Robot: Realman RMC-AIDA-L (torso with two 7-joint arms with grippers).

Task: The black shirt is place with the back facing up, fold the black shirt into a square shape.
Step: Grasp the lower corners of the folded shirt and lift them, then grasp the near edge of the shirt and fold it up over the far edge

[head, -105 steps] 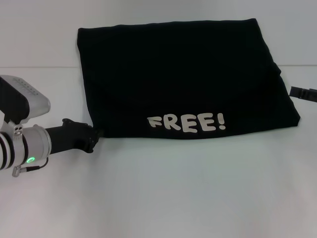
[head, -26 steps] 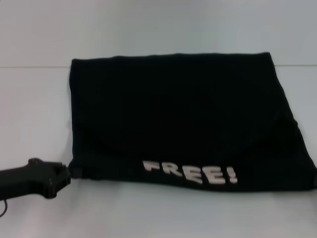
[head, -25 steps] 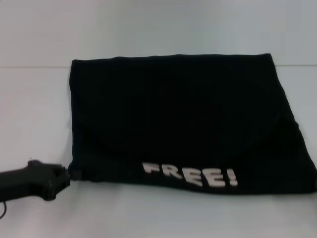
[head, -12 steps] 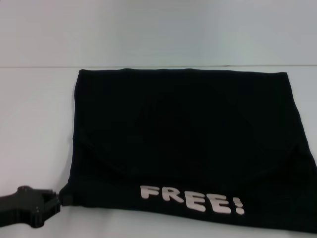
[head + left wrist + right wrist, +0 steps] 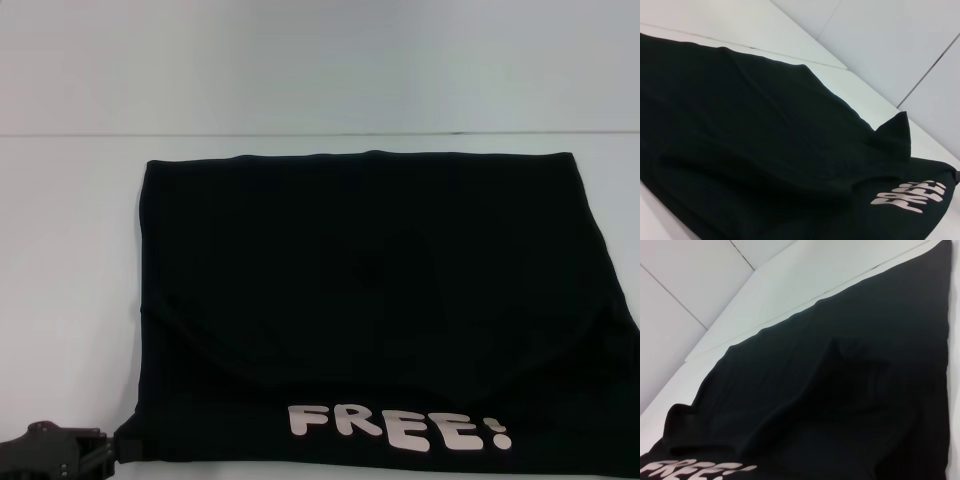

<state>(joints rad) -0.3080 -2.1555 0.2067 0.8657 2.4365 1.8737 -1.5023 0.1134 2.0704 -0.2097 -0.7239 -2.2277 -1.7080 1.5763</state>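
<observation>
The black shirt (image 5: 370, 300) lies folded into a wide rectangle on the white table (image 5: 60, 260). Its pale "FREE!" lettering (image 5: 400, 428) runs along the near edge. My left gripper (image 5: 108, 452) is at the bottom left of the head view, shut on the shirt's near-left corner. The right gripper is out of the head view. The shirt fills the left wrist view (image 5: 755, 130), with the lettering (image 5: 910, 196) on its surface. It also fills the right wrist view (image 5: 840, 390), where a small raised fold (image 5: 850, 352) stands up in the cloth.
A seam in the table top runs just behind the shirt. White table shows to the left of the shirt. The shirt's right and near edges run to the border of the head view.
The shirt has slid toward me across the table, its far edge now lower in the head view. My left gripper moved toward me and up with the near-left corner in it.
</observation>
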